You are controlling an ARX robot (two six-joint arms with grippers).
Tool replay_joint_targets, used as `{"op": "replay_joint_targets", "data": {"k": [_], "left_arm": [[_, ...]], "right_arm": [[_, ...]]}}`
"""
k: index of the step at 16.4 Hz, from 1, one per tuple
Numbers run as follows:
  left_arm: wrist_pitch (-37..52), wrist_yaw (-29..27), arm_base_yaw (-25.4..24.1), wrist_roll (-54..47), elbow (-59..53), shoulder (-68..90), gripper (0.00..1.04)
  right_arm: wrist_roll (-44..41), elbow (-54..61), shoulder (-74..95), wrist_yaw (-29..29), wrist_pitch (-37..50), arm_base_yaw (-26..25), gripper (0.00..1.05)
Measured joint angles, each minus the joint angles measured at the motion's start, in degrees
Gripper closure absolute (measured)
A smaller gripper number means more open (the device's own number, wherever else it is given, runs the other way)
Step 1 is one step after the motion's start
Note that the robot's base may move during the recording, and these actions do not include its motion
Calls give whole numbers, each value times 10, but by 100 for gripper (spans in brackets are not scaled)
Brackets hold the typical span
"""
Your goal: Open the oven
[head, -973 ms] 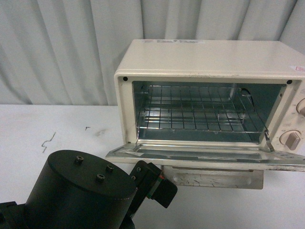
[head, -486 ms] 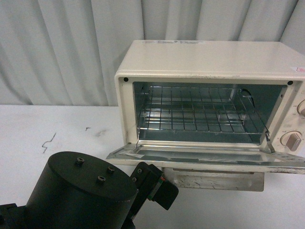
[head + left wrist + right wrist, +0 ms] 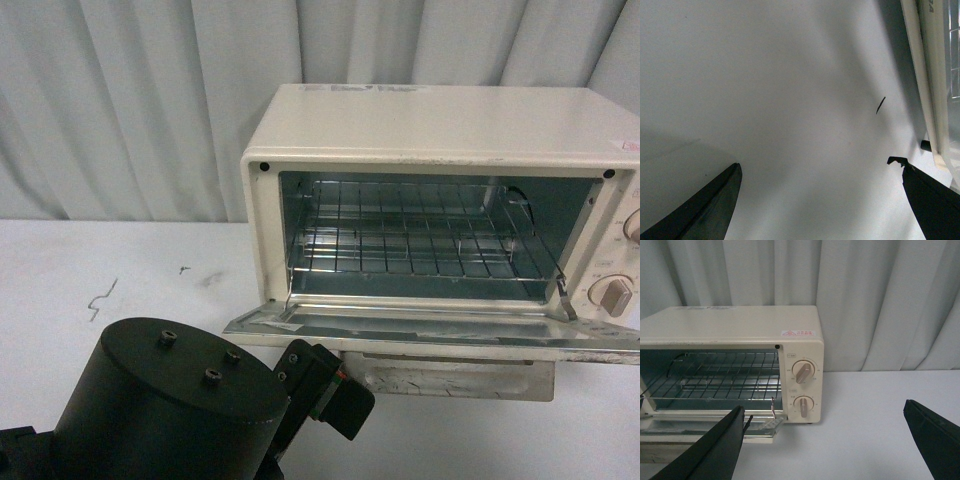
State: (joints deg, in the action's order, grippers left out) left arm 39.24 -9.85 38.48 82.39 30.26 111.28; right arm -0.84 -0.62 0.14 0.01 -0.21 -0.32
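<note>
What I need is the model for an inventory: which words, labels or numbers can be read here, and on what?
Nothing reads clearly enough to quote.
Red-and-white sticker on the cream-white boxy toaster oven's top: too blurred.
Faint print along the top's rear edge: too blurred.
Scale marks around the two round beige knobs: too small.
Dark characters on the oven's edge, left wrist view: cut off, unreadable.

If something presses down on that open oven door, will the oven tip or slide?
Tipping seems possible: the door sticks out flat in front of the oven, so weight there would lever the box forward. It looks light and sits on a smooth table, so a sideways push likely slides it.
</note>
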Motion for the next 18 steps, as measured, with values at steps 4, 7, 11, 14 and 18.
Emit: {"op": "replay_joint_targets", "data": {"k": [4, 7, 11, 14, 18], "left_arm": [[31, -48, 8, -30, -41, -18, 7], [50, -12, -6, -59, -89, -59, 7], [37, 40, -59, -133, -165, -162, 7], [-42, 34, -131, -209, -196, -296, 7], [-181, -22, -154, -294, -120, -473, 7]], "right_arm": [[0, 0, 0, 0, 0, 0, 6], [0, 0, 0, 0, 0, 0, 6], [0, 0, 0, 0, 0, 0, 6], [0, 0, 0, 0, 0, 0, 6], [0, 0, 0, 0, 0, 0, 6]]}}
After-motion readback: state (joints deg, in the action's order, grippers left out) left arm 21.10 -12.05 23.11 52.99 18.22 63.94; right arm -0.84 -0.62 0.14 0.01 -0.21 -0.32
